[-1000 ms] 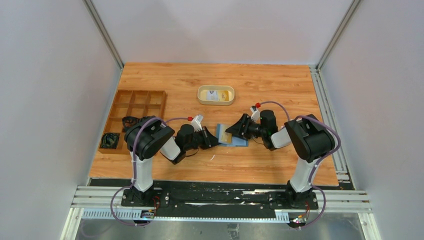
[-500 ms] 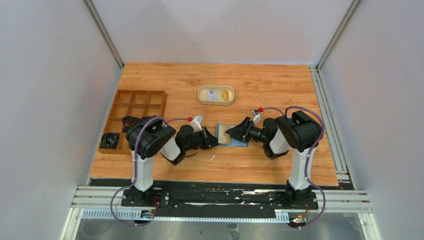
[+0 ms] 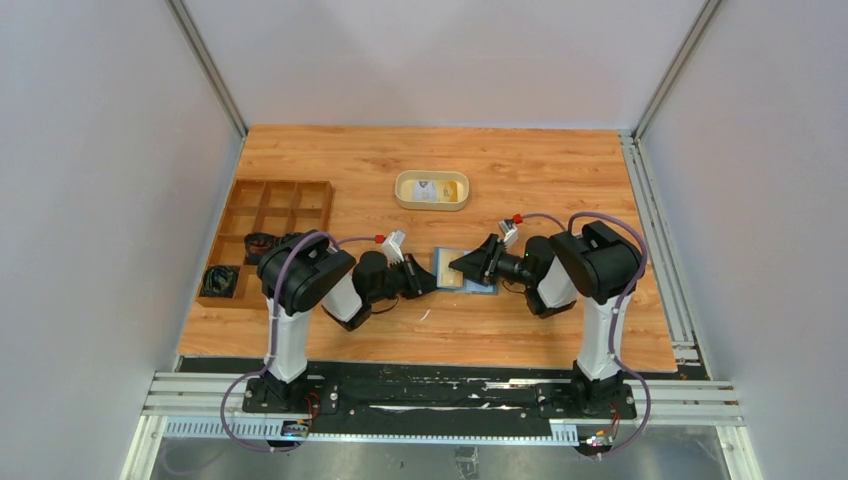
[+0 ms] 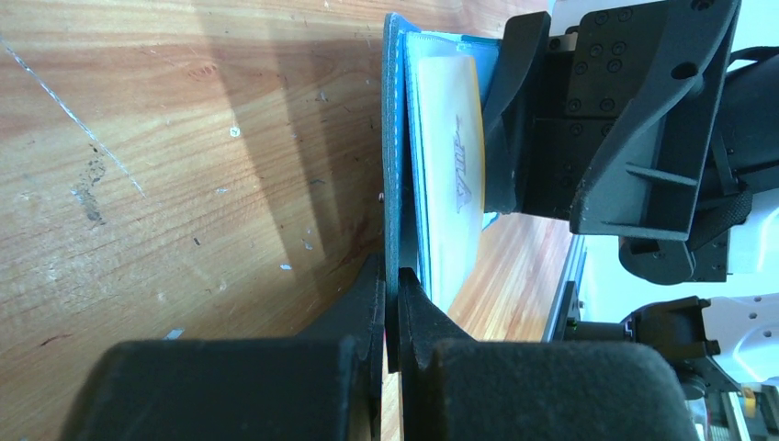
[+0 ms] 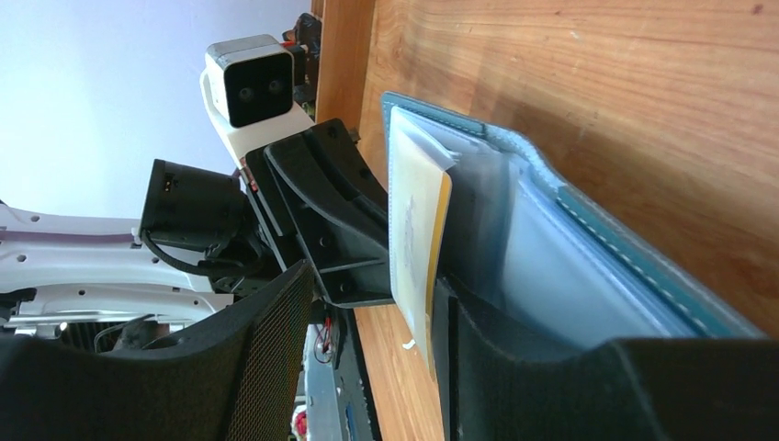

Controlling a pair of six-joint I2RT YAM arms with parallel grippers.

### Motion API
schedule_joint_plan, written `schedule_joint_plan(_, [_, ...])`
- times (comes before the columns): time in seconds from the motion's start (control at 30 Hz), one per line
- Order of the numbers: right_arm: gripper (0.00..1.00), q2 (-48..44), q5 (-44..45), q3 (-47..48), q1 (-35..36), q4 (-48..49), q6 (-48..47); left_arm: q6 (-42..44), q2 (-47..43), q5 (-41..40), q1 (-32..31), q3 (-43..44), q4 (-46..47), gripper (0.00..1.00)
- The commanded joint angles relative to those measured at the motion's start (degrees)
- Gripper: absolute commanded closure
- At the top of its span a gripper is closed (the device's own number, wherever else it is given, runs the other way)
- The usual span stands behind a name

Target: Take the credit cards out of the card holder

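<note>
The left gripper (image 4: 390, 276) was pinched shut on the near edge of the card holder (image 4: 393, 138), with the teal outer cover sandwiched between its two black fingers. Just past those fingertips the wallet was spread open. It showed a dark teal stitched cover on the outside and a lighter blue lining with a clear plastic pocket inside. A pale, whitish credit card (image 4: 450, 184) stuck out of that pocket, with a yellow band along one edge and a grey mark printed on its face.

The right gripper (image 5: 372, 294) faced the left one from the opposite side with its jaws apart. One finger was slipped in behind the card, against the pocket. The other stood clear of the card's front, so the card sat between them unpinched.

On the table (image 3: 560, 170), an oval beige tray (image 3: 403, 190) lay beyond both grippers. A brown wooden compartment box (image 3: 283, 182) sat well out to the left gripper's left.

Compared with a second earlier, the right arm's upper links had swung in toward the wallet. Its gripper had risen slightly and moved farther over the open pocket, covering more of it. The wallet had stayed where it was, and the left gripper had kept its clamp.
</note>
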Motion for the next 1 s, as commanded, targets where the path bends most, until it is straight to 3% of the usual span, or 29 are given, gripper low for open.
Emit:
schedule_joint_plan(0.0, [0.48, -1.4, -3.2, 2.2, 2.8, 5.1, 1.8, 2.3, 3.9, -1.9, -0.3, -1.1, -10.3, 1.00])
schedule_joint_plan(0.97, [0.59, -3.8, -6.8, -0.4, -1.8, 3.0, 1.7, 2.2, 3.6, -2.3, -0.3, -1.9, -9.5, 1.00])
